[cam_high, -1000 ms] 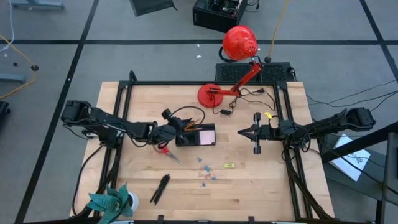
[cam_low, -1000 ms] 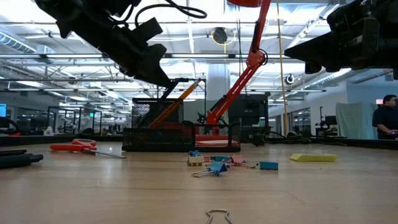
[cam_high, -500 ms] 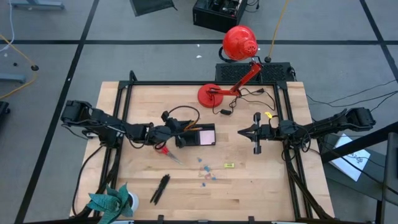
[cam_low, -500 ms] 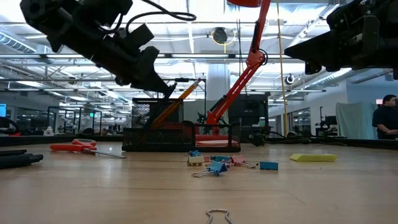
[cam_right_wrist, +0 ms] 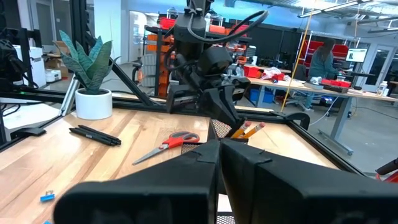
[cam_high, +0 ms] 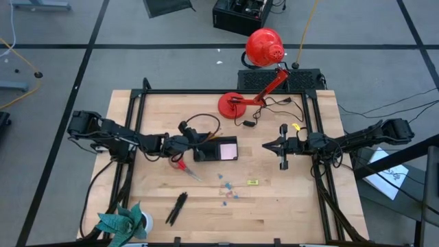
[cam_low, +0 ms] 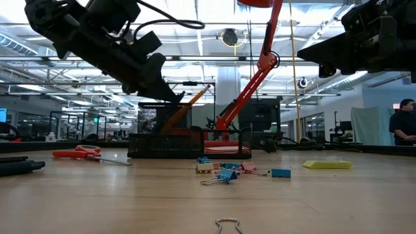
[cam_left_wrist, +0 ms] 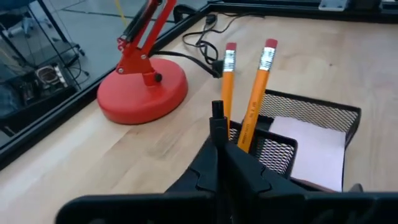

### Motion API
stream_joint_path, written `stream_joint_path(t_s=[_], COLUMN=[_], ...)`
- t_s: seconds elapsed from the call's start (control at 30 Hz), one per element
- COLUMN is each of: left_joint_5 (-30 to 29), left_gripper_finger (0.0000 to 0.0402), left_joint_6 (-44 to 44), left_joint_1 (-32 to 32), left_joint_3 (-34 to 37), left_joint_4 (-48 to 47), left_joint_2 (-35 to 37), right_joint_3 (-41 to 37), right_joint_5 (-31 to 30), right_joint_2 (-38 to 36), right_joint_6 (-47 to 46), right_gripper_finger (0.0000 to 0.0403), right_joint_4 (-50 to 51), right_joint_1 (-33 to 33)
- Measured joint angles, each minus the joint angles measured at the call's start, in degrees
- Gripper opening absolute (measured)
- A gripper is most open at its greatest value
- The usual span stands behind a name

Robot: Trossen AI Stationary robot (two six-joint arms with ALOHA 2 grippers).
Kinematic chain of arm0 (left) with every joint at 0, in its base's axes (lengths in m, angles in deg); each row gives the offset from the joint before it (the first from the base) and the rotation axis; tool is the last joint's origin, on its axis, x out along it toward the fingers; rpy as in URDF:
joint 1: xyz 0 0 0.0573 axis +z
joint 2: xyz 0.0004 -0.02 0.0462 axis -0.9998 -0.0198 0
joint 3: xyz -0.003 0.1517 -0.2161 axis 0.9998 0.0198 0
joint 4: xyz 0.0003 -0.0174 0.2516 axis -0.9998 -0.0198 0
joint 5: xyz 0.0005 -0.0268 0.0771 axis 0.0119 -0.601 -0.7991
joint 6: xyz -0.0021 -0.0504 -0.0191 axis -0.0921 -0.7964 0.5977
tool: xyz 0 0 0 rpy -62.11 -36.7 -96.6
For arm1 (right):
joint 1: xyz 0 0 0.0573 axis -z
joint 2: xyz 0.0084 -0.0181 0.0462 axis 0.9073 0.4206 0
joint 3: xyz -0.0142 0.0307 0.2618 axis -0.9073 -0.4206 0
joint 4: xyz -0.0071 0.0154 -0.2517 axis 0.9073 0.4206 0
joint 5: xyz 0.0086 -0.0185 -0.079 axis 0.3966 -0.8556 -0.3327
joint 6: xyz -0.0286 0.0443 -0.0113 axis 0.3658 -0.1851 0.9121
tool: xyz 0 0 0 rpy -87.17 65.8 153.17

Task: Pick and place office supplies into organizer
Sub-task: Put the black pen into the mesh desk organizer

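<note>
High view: the left gripper (cam_high: 194, 142), its fingers seen together, is held over the left part of the organizer (cam_high: 217, 149), where two orange pencils (cam_left_wrist: 245, 93) are stood. The right gripper (cam_high: 266, 146), also closed, is parked well right.

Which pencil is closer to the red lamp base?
The shorter-looking pencil, beside the left claw. It stands on the side of the red lamp base; the other pencil stands on the notepad side.
</note>
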Motion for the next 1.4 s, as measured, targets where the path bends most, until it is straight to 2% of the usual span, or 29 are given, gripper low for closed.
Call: stream_joint_path(t_s=[0.33, 0.5, 0.57, 0.63, 0.7, 0.77, 0.87, 0.93, 1.03, 1.17, 1.3, 1.4], left_joint_5=[1.9, 1.8, 1.8, 1.6, 1.6, 1.1, 0.1, -0.4, -0.9, 0.1, 6.7, 13.7], left_gripper_finger=[0.0115, 0.0128, 0.0128, 0.0128, 0.0129, 0.0129, 0.0129, 0.0129, 0.0129, 0.0129, 0.0119, 0.0100], left_joint_6=[0.8, 7.7, 11.2, 10.9, 7.8, 5.9, 4.5, 3.2, -2.6, -18.2, -37.7, -46.9], left_joint_1=[0.0, -1.1, -2.1, -3.1, -4.1, -6.0, -11.7, -16.1, -22.0, -27.7, -31.2, -33.3], left_joint_3=[0.0, 0.0, -1.3, -3.0, -6.9, -12.9, -23.2, -29.2, -36.0, -41.8, -42.9, -42.7], left_joint_4=[-0.4, 3.9, 3.9, 1.7, -5.8, -19.8, -40.2, -48.1, -56.2, -66.0, -73.0, -74.6], left_joint_2=[0.0, 0.7, 1.6, 3.4, 5.8, 7.9, 7.6, 6.3, 4.5, 1.4, -2.7, -7.0], right_joint_3=[0.0, 0.0, 0.0, 0.0, 0.0, 0.0, 0.0, 0.0, 0.0, 0.0, 0.0, 0.0], right_joint_5=[0.0, 0.0, 0.0, -0.1, 0.0, 0.0, 0.0, 0.0, 0.0, 0.0, 0.0, 0.1], right_joint_2=[0.0, 0.0, 0.0, 0.0, 0.0, 0.0, 0.0, 0.0, 0.0, 0.0, 0.0, 0.0], right_joint_6=[0.0, 0.0, 0.1, 0.1, 0.2, 0.2, 0.1, 0.0, -0.2, -1.6, -1.7, -1.7], right_gripper_finger=[0.0009, 0.0009, 0.0009, 0.0009, 0.0009, 0.0009, 0.0009, 0.0009, 0.0009, 0.0009, 0.0009, 0.0009], right_joint_4=[0.0, 0.0, 0.0, 0.0, 0.0, 0.0, 0.3, 0.9, 1.3, 1.7, 1.8, 2.2], right_joint_1=[0.0, 0.0, 0.0, 0.0, 0.0, 0.0, 0.0, 0.0, 0.0, 0.0, 0.0, 0.0])
